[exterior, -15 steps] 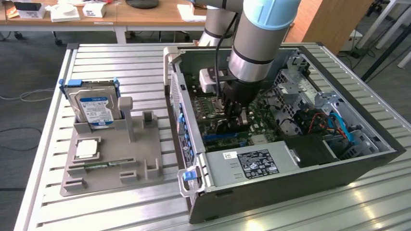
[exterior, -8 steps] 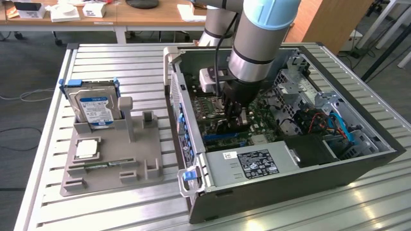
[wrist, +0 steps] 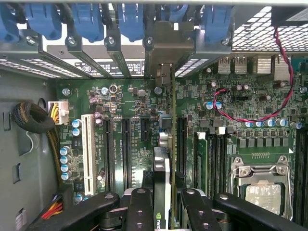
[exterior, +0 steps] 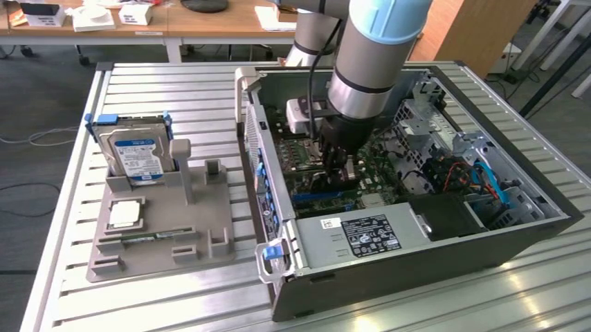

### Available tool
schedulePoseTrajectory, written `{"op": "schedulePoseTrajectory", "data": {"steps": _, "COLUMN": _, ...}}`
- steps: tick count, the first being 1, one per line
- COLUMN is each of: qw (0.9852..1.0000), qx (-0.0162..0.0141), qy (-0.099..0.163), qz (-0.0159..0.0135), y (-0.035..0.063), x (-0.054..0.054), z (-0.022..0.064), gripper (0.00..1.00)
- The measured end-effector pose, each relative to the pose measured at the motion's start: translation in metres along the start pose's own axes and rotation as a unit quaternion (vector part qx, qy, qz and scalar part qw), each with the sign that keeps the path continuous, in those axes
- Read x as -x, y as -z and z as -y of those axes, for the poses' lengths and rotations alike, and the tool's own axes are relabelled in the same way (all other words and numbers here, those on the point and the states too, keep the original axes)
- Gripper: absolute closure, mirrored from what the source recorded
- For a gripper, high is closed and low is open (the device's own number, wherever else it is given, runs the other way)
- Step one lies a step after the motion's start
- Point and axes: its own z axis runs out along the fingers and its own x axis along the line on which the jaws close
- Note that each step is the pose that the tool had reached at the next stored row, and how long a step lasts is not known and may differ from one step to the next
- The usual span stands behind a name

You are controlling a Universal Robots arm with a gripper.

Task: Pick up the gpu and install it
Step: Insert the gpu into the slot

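The gpu (wrist: 169, 144) shows edge-on in the wrist view. It stands upright over the green motherboard (wrist: 130, 144), between the black expansion slots. Its metal bracket (wrist: 163, 53) reaches the case's rear slot openings, under the blue latches. My gripper (wrist: 168, 214) is shut on the card, with one black finger (wrist: 139, 211) on each side of it. In the exterior view the gripper (exterior: 337, 166) reaches down inside the open computer case (exterior: 517, 235), just above the motherboard, and the card below it is mostly hidden by the arm.
A grey parts holder (exterior: 157, 228) sits on the slatted table at the exterior view's left. It carries a silver hard drive (exterior: 137, 155), a processor (exterior: 124, 214) and a memory stick (exterior: 148, 237). Inside the case are the power supply (exterior: 365, 235), the processor socket (wrist: 262, 192) and red-black wires (wrist: 250, 115).
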Motion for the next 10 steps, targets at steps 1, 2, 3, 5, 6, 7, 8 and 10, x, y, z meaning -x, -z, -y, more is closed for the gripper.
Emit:
{"op": "schedulePoseTrajectory", "data": {"steps": 1, "qw": 1.0000, "qx": 0.0000, "qy": 0.000, "qz": 0.0000, "y": 0.0000, "x": 0.0000, "z": 0.0000, "gripper": 0.73}}
{"op": "schedulePoseTrajectory", "data": {"steps": 2, "qw": 1.0000, "qx": 0.0000, "qy": 0.000, "qz": 0.0001, "y": -0.0001, "x": 0.0000, "z": 0.0000, "gripper": 0.73}}
{"op": "schedulePoseTrajectory", "data": {"steps": 3, "qw": 1.0000, "qx": 0.0000, "qy": 0.000, "qz": 0.0001, "y": -0.0002, "x": 0.0000, "z": 0.0000, "gripper": 0.73}}
{"op": "schedulePoseTrajectory", "data": {"steps": 5, "qw": 1.0000, "qx": -0.0001, "qy": 0.000, "qz": 0.0002, "y": -0.0006, "x": 0.0004, "z": -0.0005, "gripper": 0.73}}
{"op": "schedulePoseTrajectory", "data": {"steps": 6, "qw": 1.0000, "qx": -0.0001, "qy": 0.000, "qz": 0.0001, "y": -0.0006, "x": 0.0004, "z": -0.0007, "gripper": 0.73}}
{"op": "schedulePoseTrajectory", "data": {"steps": 7, "qw": 1.0000, "qx": 0.0000, "qy": 0.000, "qz": 0.0001, "y": -0.0007, "x": 0.0004, "z": -0.0008, "gripper": 0.73}}
{"op": "schedulePoseTrajectory", "data": {"steps": 8, "qw": 1.0000, "qx": 0.0000, "qy": 0.000, "qz": 0.0000, "y": -0.0006, "x": 0.0004, "z": -0.0009, "gripper": 0.73}}
{"op": "schedulePoseTrajectory", "data": {"steps": 10, "qw": 1.0000, "qx": 0.0000, "qy": 0.000, "qz": 0.0001, "y": -0.0007, "x": 0.0004, "z": -0.0011, "gripper": 0.73}}
